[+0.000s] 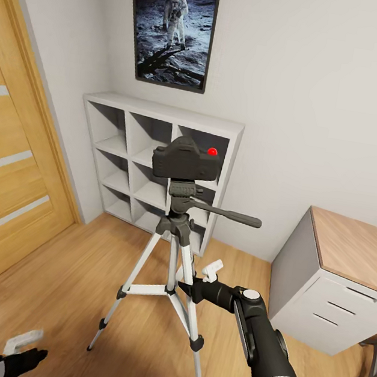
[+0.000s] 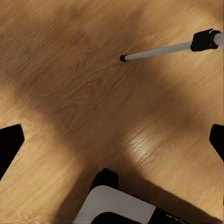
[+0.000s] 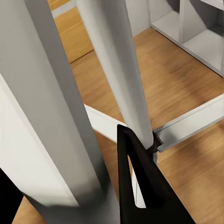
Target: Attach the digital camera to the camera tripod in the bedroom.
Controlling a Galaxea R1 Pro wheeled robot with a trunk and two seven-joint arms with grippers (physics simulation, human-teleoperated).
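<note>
While the digital camera (image 1: 186, 159) sits on top of the camera tripod (image 1: 173, 253), the scene reads as follows:

Digital camera: black body, red dot at one top corner, seated level on the tripod's dark grey head.
Camera tripod: upright on the light wood floor (image 1: 74, 292) on three silver legs; long pan handle (image 1: 227, 215) points toward the robot's right.
Right gripper (image 1: 198, 278): just beside the tripod's legs, below the head; its fingers are black. In the right wrist view a dark finger (image 3: 140, 182) lies against a silver leg (image 3: 116, 65). Whether the jaws are spread or closed cannot be told.
Left gripper (image 1: 20, 347): low over the floor, well apart from the tripod. Dark fingertips (image 2: 10, 142) stand wide at both edges of the left wrist view, so the jaws are spread, with nothing between them.
Background: white cube shelf (image 1: 164, 111), astronaut poster (image 1: 171, 27), oak door (image 1: 6, 184), white drawer unit (image 1: 331, 284).
</note>
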